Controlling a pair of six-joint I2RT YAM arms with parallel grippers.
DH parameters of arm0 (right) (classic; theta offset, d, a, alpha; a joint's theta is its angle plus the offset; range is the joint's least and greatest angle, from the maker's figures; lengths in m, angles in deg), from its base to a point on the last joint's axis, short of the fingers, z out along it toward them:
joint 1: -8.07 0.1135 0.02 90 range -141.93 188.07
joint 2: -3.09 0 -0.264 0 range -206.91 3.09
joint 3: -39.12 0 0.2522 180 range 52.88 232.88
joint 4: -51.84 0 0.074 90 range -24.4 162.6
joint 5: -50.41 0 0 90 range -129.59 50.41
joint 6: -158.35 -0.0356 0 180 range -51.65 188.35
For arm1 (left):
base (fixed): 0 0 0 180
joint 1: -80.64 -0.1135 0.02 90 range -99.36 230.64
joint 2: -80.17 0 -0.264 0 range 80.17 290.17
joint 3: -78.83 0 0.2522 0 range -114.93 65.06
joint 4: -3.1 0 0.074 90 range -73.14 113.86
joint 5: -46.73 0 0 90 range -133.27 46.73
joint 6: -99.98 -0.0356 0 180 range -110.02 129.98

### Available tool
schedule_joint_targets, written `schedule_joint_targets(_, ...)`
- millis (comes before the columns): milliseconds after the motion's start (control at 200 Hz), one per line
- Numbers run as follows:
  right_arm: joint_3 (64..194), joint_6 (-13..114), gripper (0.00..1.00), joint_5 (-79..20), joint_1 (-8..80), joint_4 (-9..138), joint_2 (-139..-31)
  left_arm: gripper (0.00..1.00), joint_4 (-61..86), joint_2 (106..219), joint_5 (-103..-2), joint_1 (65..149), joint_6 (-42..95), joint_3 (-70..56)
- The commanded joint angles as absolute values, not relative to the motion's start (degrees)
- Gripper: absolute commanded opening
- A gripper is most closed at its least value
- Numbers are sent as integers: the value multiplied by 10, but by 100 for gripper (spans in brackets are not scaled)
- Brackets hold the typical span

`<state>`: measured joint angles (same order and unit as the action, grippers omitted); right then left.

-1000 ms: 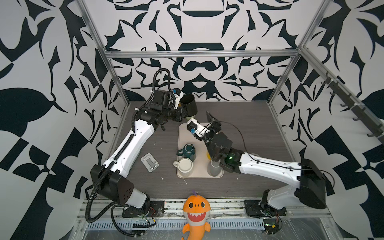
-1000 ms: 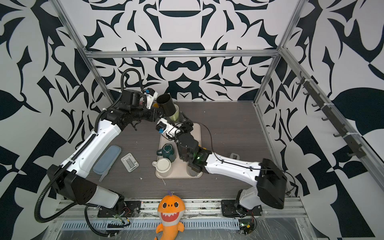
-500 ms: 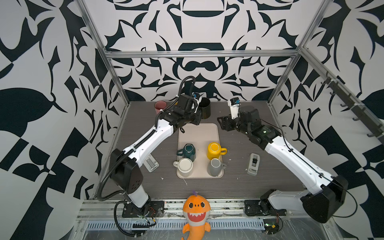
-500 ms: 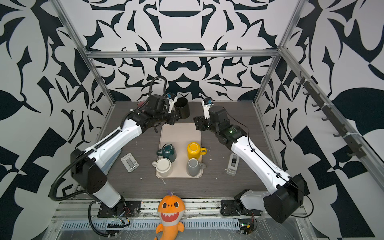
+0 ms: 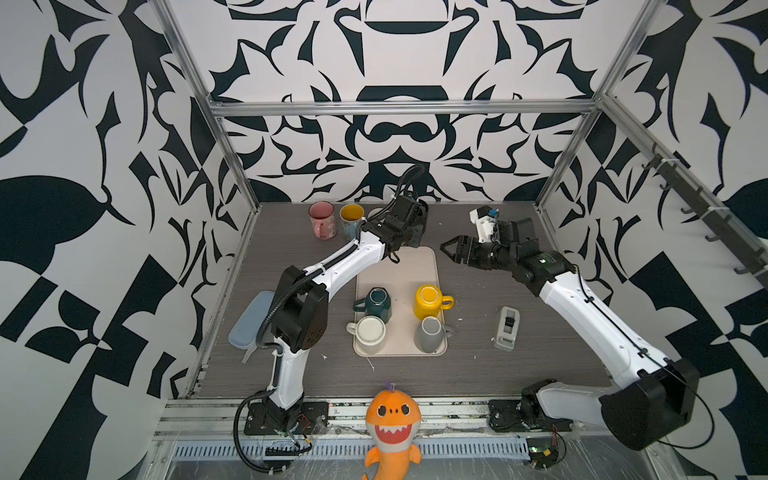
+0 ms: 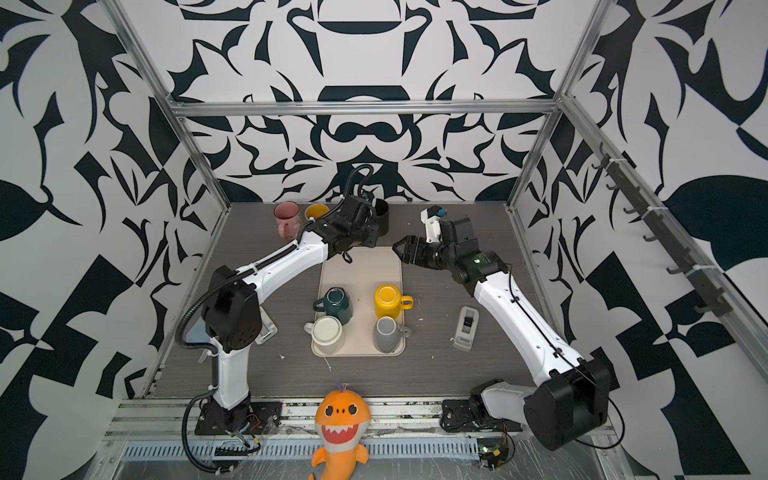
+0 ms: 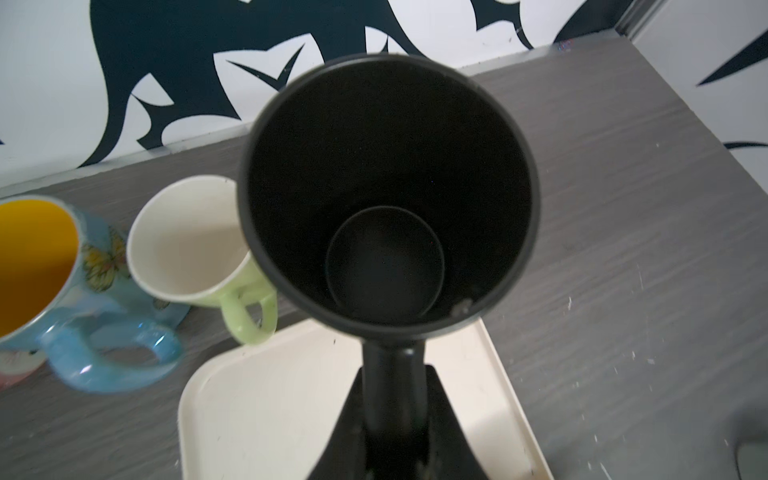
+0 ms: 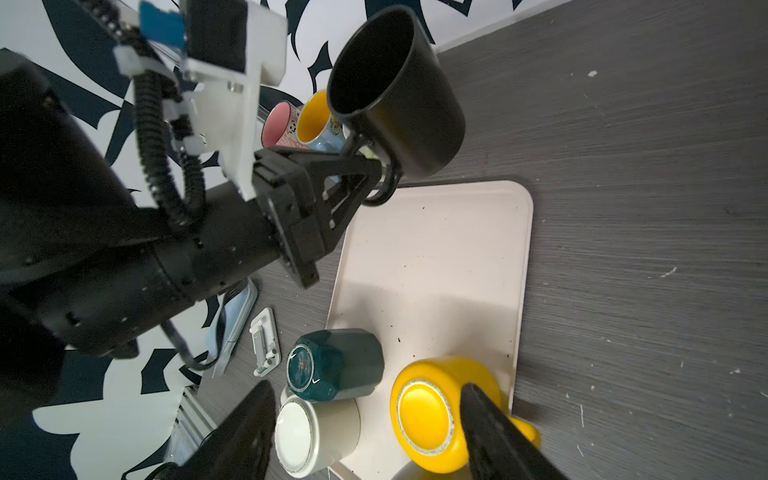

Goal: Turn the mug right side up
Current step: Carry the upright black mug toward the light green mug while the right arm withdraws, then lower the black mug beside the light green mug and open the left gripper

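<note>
L hand: (image 8: 372,176) nearly closed, fingers (image 8: 332,166) pinched on the handle of the black mug; touches nothing else.
Black mug: (image 8: 395,91) the task item. Held right at the L hand's tips, mouth up, tilted a little. Hangs by the tray's (image 8: 436,249) far end; can't tell if its base touches the worktop (image 8: 644,208).
L wrist view: looks straight down into the black mug (image 7: 386,187); dark inside, round bottom visible, handle running back to the hand.
R hand: (image 5: 449,251) jaws spread wide, holding and touching nothing. Above the worktop, well apart from the L hand, tips aimed toward it across the tray's far end.
Past R hand's tips: yellow mug (image 8: 432,415), teal mug (image 8: 336,365), white mug (image 8: 311,432), all base-up on the tray; none touched.
Beside L hand, side away from R hand: pink mug (image 5: 321,220), blue mug w/ yellow inside (image 5: 351,220), pale green mug (image 7: 195,249), all mouth-up on the worktop.
</note>
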<state>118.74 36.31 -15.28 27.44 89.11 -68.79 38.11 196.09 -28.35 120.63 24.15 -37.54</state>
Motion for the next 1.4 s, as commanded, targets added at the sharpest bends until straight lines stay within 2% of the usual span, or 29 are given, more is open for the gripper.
schedule_joint_targets(0,1176,339,74,-136,266,861,-659,0,304,1984,-246,1206,265,-421)
schedule_joint_targets(320,1144,314,74,-122,248,826,-644,0,280,2052,-216,1201,285,-452)
schedule_joint_targets(825,1122,299,74,-110,233,808,-641,0,221,2101,-269,1175,326,-434)
schedule_joint_targets(1400,1116,295,75,-106,230,801,-649,0,206,2138,-255,1174,315,-438)
